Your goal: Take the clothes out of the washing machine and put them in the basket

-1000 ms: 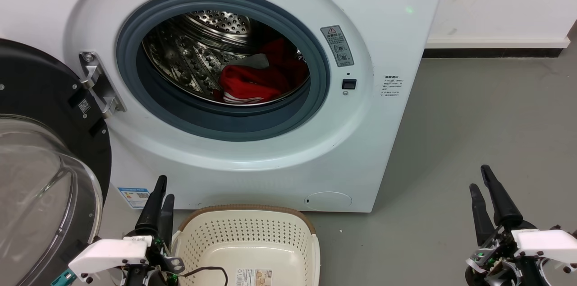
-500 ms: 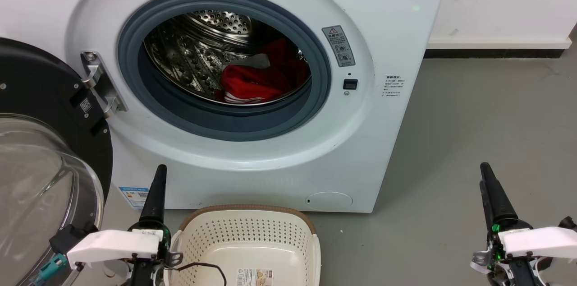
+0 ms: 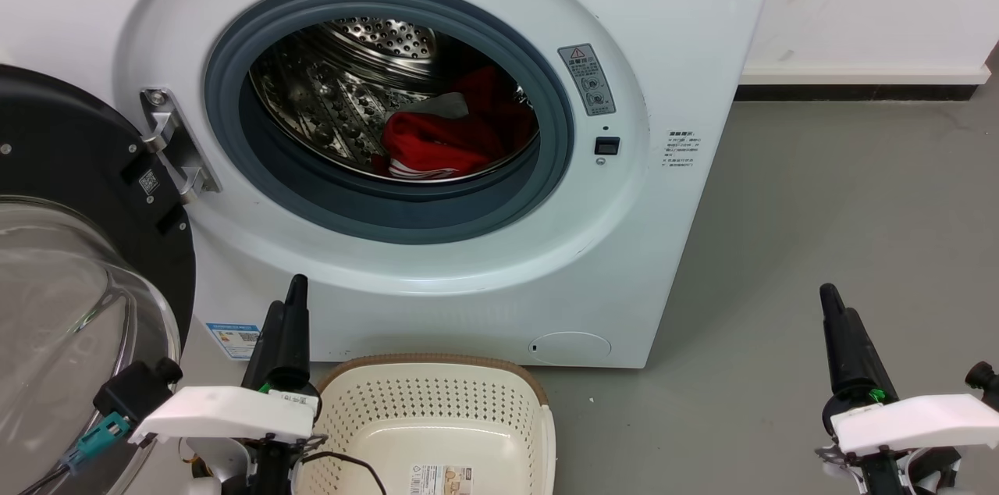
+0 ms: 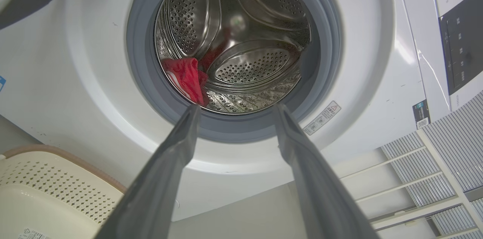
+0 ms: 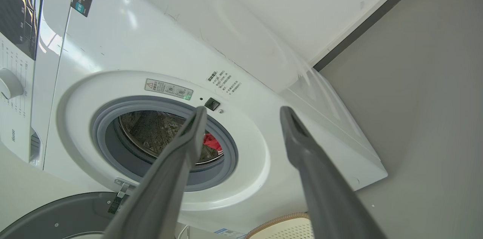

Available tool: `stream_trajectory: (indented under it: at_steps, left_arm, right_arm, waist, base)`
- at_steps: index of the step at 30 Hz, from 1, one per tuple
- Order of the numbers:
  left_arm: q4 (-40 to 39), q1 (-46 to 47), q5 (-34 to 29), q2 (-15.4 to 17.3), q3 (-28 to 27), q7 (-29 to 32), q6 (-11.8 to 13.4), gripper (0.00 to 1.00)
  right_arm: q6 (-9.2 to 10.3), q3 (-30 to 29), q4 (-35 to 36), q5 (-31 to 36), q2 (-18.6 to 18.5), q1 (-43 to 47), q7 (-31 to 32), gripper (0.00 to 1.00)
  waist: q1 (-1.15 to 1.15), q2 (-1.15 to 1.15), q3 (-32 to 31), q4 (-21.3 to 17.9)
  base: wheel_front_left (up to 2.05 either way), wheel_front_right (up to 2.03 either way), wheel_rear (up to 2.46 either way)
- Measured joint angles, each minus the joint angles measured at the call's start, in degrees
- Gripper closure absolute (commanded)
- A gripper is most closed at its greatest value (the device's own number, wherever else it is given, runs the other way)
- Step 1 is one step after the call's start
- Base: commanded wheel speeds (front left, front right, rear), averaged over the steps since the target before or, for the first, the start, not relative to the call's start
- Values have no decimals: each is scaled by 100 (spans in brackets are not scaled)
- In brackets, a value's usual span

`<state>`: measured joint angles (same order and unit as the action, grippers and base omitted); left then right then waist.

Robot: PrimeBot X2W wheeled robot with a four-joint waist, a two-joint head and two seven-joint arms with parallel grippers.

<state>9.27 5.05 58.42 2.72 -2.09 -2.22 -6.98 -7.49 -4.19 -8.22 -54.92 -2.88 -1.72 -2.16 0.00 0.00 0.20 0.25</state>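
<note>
The washing machine [image 3: 484, 268] stands with its door swung open. The clothes [image 3: 437, 142] lie as a red heap with white stripes low in the steel drum, toward its right side. They also show in the left wrist view [image 4: 185, 78] and, partly behind a finger, in the right wrist view [image 5: 212, 143]. On the floor right in front of the machine stands the empty cream basket [image 3: 429, 360], brown-rimmed. My left gripper [image 3: 286, 306] hovers at the basket's left rim, open and empty [image 4: 237, 108], pointing at the drum mouth. My right gripper [image 3: 837, 306] hangs over the floor to the right, open and empty [image 5: 244, 111].
The round glass door [image 3: 70, 300] sticks out at the left, close beside my left arm. Grey floor [image 3: 819, 198] stretches to the right of the machine up to a white wall with a dark skirting [image 3: 851, 91]. The basket corner [image 4: 41, 190] sits below the left fingers.
The left gripper has risen and shifted a little right along the basket's left rim. The right gripper has edged left and its wrist has rolled. The clothes and the basket lie as before.
</note>
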Motion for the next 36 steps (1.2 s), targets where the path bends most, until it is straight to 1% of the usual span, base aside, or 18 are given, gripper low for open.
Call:
stream_trajectory:
  at_steps: [11, 20, 36]
  left_arm:
    - [-89, 26, -1009, 1, 68, -205, 26, 0]
    - [-99, 27, -1699, 1, 131, -367, 43, 0]
    - [13, 80, -2970, 46, 242, -614, 46, 0]
  right_arm:
    - [0, 90, 84, 1047, 2, 86, -214, 0]
    - [0, 131, 104, 1764, 2, 113, -381, 0]
    - [0, 67, 221, 2916, 2, 222, -464, 0]
  waist:
    - [0, 0, 9, 5]
    - [0, 0, 20, 24]
    - [0, 0, 14, 7]
  base:
    - [0, 0, 0]
    - [0, 0, 0]
    - [0, 0, 0]
